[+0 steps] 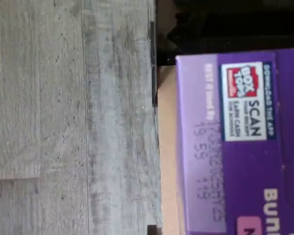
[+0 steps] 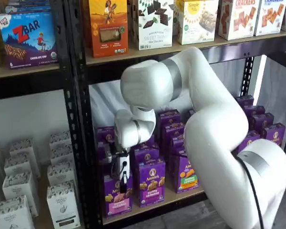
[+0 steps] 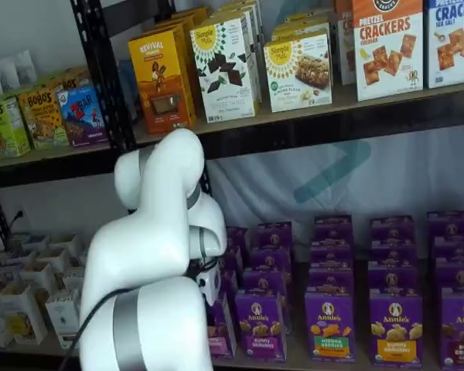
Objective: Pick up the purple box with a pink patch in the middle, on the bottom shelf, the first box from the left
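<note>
Purple box (image 2: 117, 198) stands upright, long axis vertical, pink patch facing you, at seven o'clock on the bottom shelf (image 2: 181, 194). Gripper (image 2: 124, 180) fronts it; you cannot tell its jaws.

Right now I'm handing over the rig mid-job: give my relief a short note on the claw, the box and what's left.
Claw: down at the top front of the purple box; its black fingers show side-on, so open or shut cannot be told.
Box: upright at the front of the bottom shelf, far left, pink patch facing out; the wrist view shows its top close below.
Done: approach.
Left: confirm the grip, lift, pull clear.
</note>
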`<state>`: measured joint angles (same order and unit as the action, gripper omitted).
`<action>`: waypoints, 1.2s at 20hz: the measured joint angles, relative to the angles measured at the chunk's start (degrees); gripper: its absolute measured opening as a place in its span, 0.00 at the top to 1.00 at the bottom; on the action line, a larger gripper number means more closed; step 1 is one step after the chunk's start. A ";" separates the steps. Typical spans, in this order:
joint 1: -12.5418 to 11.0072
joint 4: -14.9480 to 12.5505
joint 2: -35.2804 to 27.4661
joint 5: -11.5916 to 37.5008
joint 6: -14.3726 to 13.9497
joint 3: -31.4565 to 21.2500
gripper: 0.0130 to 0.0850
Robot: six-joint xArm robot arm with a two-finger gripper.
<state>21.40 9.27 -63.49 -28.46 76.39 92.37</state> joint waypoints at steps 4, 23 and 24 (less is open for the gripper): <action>0.09 -0.82 0.10 0.47 -0.79 -0.25 0.50; 0.08 -1.87 1.67 1.07 -1.66 -2.88 0.78; 0.14 -2.22 1.94 1.07 -2.00 -3.29 0.78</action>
<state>21.53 7.05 -61.55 -27.39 74.39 89.08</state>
